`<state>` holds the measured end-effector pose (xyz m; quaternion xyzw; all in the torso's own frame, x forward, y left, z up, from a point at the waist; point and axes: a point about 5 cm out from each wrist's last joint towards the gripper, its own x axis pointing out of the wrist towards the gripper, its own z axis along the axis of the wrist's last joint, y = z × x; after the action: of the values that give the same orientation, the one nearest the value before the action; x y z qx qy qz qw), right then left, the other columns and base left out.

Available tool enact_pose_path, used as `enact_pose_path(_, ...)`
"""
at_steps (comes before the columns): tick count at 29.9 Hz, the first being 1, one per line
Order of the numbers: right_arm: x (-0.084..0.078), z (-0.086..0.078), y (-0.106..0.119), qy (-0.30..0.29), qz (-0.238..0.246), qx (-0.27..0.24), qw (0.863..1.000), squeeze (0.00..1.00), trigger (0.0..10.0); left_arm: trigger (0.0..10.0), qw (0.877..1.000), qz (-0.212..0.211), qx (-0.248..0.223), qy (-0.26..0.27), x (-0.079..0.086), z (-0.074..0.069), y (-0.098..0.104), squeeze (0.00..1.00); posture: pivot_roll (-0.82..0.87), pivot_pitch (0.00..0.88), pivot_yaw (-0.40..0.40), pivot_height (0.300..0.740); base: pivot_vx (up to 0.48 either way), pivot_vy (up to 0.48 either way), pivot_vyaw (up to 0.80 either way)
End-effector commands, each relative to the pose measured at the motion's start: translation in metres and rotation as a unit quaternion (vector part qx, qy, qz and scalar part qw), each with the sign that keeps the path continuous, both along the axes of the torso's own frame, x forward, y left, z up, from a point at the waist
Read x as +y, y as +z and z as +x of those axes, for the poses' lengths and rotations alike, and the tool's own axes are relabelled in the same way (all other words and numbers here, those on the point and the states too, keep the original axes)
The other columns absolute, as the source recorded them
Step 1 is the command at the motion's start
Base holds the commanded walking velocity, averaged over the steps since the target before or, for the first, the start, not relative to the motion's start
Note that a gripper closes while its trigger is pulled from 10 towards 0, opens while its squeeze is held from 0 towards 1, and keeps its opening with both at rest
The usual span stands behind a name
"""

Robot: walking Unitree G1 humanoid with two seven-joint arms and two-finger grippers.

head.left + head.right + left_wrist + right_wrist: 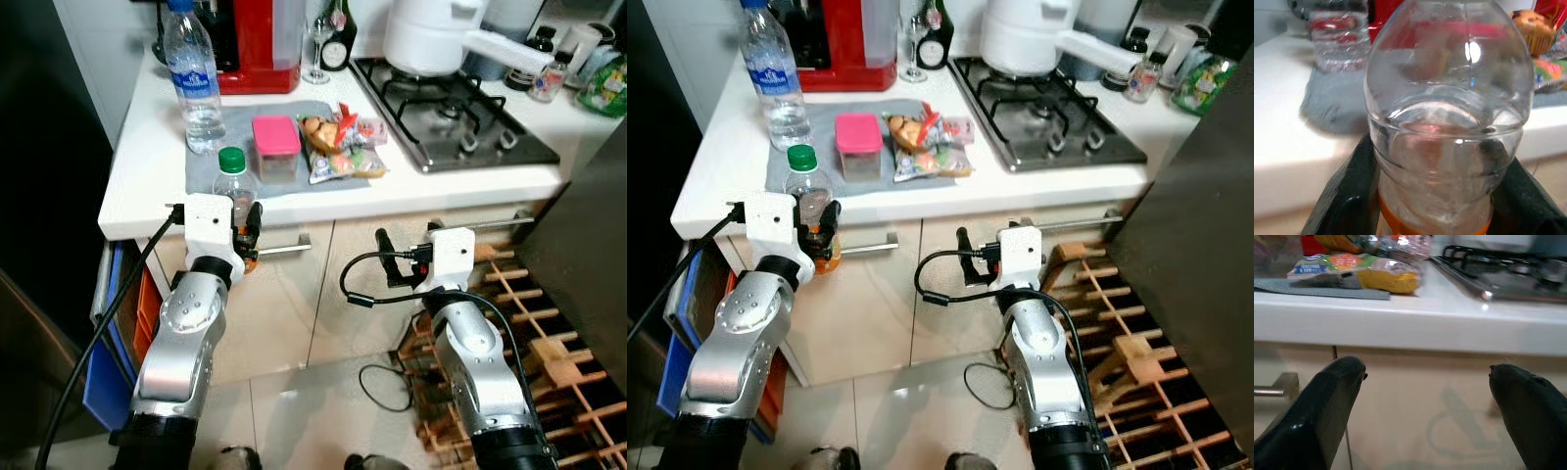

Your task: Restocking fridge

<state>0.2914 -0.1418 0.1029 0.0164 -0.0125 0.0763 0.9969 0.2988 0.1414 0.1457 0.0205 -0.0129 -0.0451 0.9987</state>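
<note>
My left gripper (245, 233) is shut on a small clear bottle (234, 182) with a green cap and an orange label, held upright just in front of the white counter's (147, 186) edge. In the left wrist view the bottle (1449, 122) sits between the black fingers (1347, 196). On the grey mat (204, 168) stand a tall water bottle (196, 78), a pink-lidded box (277, 145) and wrapped snacks (343, 147). My right gripper (402, 257) hangs open and holds nothing, in front of the cabinet doors below the counter; its fingers (1327, 401) are spread wide.
A gas hob (451, 113) with a white pot (426, 34) lies on the right of the counter, a red appliance (257, 44) at the back. A wooden wine rack (529, 343) and a dark panel (588, 255) stand on the right. Flat blue and orange boards stand on edge low left.
</note>
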Motion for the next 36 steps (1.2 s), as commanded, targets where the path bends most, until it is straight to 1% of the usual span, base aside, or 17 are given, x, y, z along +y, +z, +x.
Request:
enact_pose_path(1, -0.0041, -0.0006, 0.0043, -0.015, 0.015, -0.006, 1.000, 0.00, 10.0, 10.0, 1.000, -0.002, -0.022, 0.005, 0.0015, 0.0023, 0.0075, 0.00, -0.11, 0.000, -0.022, 0.740, -0.266, 0.000, 0.00)
enact_pose_path(8, -0.0036, -0.0046, -0.0004, -0.020, 0.026, 0.004, 0.999, 0.00, 10.0, 10.0, 1.000, 0.002, -0.016, 0.010, 0.0056, 0.0020, 0.0039, 0.00, -0.10, 0.000, -0.015, 0.740, -0.262, 0.000, 0.00)
enact_pose_path(13, -0.0011, -0.0041, -0.0016, -0.019, 0.033, 0.007, 0.999, 0.00, 10.0, 10.0, 1.000, 0.005, -0.014, 0.008, 0.0063, 0.0010, 0.0029, 0.00, -0.10, 0.000, -0.012, 0.740, -0.259, 0.000, 0.00)
enact_pose_path(24, 0.0000, -0.0033, -0.0015, -0.014, 0.027, 0.007, 1.000, 0.00, 10.0, 10.0, 1.000, -0.002, -0.013, 0.007, 0.0000, 0.0014, 0.0021, 0.00, -0.10, 0.000, -0.011, 0.740, -0.257, 0.000, 0.00)
enact_pose_path(30, 0.0003, -0.0028, -0.0009, -0.012, 0.022, 0.004, 1.000, 0.00, 10.0, 10.0, 1.000, -0.003, -0.014, 0.006, -0.0008, 0.0021, 0.0024, 0.00, -0.10, 0.000, -0.009, 0.740, -0.256, 0.000, 0.00)
enact_pose_path(34, 0.0020, -0.0043, -0.0019, -0.010, 0.019, 0.004, 1.000, 0.00, 10.0, 10.0, 1.000, 0.000, -0.013, 0.009, 0.0012, 0.0017, 0.0014, 0.00, -0.10, 0.000, -0.009, 0.740, -0.252, 0.000, 0.00)
enact_pose_path(36, 0.0023, -0.0054, -0.0037, -0.009, 0.013, 0.009, 1.000, 0.00, 10.0, 10.0, 1.000, 0.012, -0.010, 0.013, 0.0069, 0.0006, -0.0022, 0.00, -0.10, 0.000, -0.007, 0.740, -0.253, 0.000, 0.00)
